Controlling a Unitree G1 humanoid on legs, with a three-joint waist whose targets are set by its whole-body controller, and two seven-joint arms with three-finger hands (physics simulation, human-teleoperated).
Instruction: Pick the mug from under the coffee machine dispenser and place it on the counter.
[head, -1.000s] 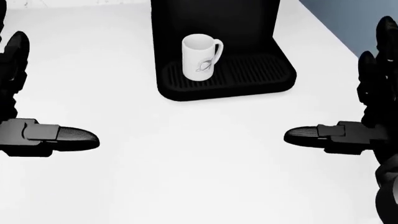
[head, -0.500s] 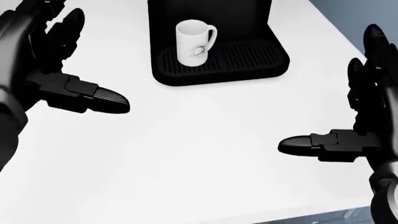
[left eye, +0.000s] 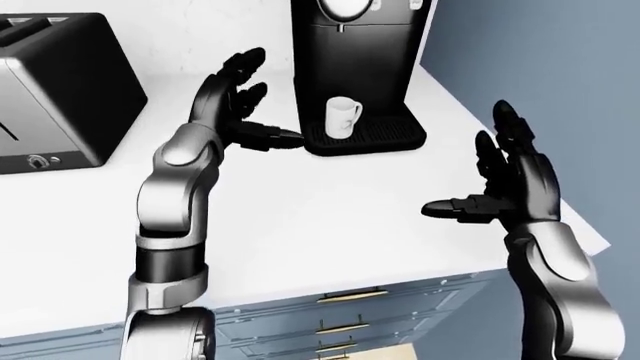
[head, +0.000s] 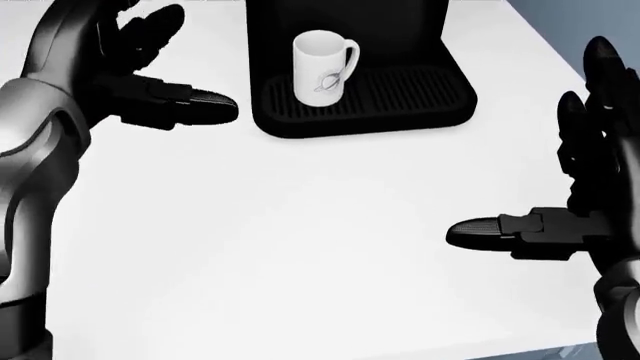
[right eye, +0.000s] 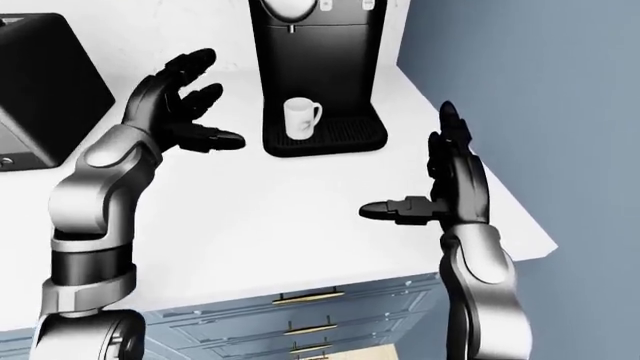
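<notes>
Looking down over a white counter (head: 300, 247) here. Sitting upright on the drip tray of the black coffee machine (left eye: 355, 52), right under the spout: a white mug (head: 322, 67), handle pointing toward 3 o'clock in the head view, not touched by anything. Hovering just off the machine's side at roughly 9 o'clock from the mug: the left hand (left eye: 232, 105), fingers spread wide, thumb sticking out toward the machine, holding nothing. Hanging well apart from the mug, down around 4 o'clock in the head view: the right hand (head: 585, 187), also spread wide, fingers pointing up, thumb jutting toward 9 o'clock, gripping nothing either. Parked at the far 9 o'clock edge of the left-eye view: a black toaster (left eye: 55, 90). Running along below the counter edge at 6 o'clock: blue-grey drawers (left eye: 350, 315) with brass handles. Filling the 3 o'clock side: a plain blue wall (right eye: 520, 90).
</notes>
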